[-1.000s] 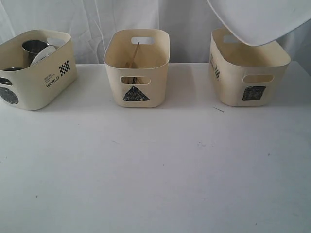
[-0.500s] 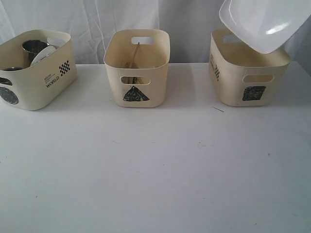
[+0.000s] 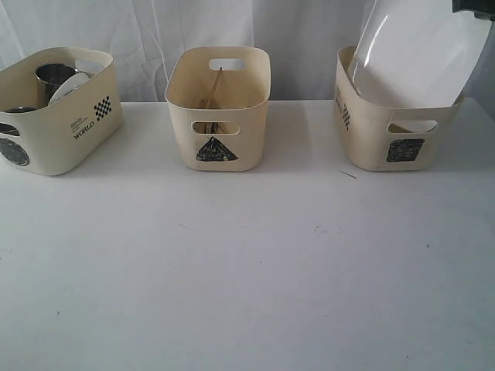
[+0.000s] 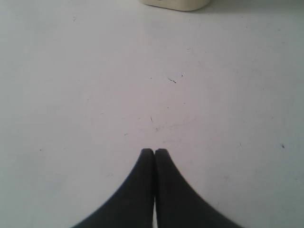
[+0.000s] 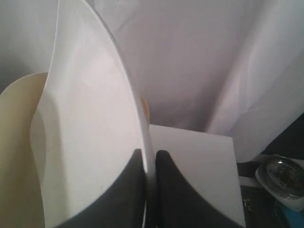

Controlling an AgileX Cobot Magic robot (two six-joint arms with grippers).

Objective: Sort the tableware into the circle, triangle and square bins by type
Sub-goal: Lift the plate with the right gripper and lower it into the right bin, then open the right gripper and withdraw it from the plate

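Observation:
A large white rounded-square plate (image 3: 421, 54) stands tilted on edge with its lower part inside the square bin (image 3: 394, 124) on the right. My right gripper (image 5: 150, 153) is shut on the plate (image 5: 90, 137), pinching its rim; in the exterior view only a dark bit of that arm (image 3: 473, 6) shows at the top right corner. The triangle bin (image 3: 218, 108) in the middle holds wooden chopsticks (image 3: 213, 89). The circle bin (image 3: 54, 112) on the left holds a steel mug (image 3: 54, 76) and a white bowl (image 3: 71, 83). My left gripper (image 4: 154, 151) is shut and empty over bare table.
The white table (image 3: 247, 263) lies in front of the three bins. A white curtain (image 3: 294, 39) hangs behind them. The base of a cream bin (image 4: 173, 4) shows in the left wrist view. A thin sliver (image 3: 347, 174) lies on the table near the square bin.
The plate has swung from a slant above the square bin to standing on edge, and it has come down into the bin. The left gripper has not moved.

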